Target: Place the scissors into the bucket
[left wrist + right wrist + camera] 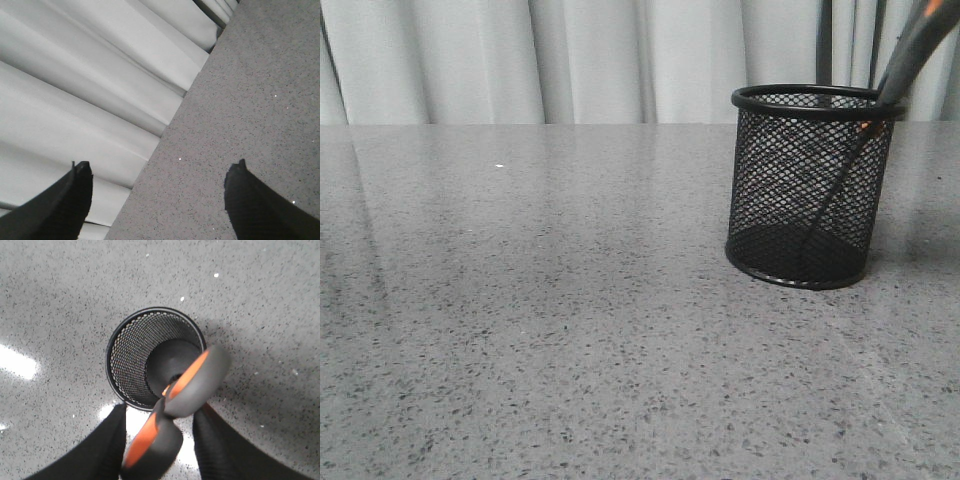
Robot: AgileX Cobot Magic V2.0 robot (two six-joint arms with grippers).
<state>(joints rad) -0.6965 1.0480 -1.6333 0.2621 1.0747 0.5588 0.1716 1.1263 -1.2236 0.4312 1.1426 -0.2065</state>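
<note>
1. Front view: the bucket stands upright on the grey speckled table, at about 3 o'clock in the picture, well in front of the far edge of the table. The scissors stand tilted inside it: the dark blades run down through the mesh toward the base, and the handles lean out over the rim toward 1 o'clock, cut off by the picture's corner. A pale curtain hangs behind the table. Neither gripper shows here.

2. Left wrist view: the left gripper has its two dark fingers wide apart with nothing between them. Under it lie bare table and the curtain's folds at the table's far edge.

3. Right wrist view: the camera looks straight down into the bucket, its round solid base visible through the opening. The scissors rise out of it toward the camera, their grey handle loops lined in orange, large and blurred. The right gripper has a finger on each side of the lower loop. The jaws stand apart around that loop; whether the fingers touch it I cannot tell.
</note>
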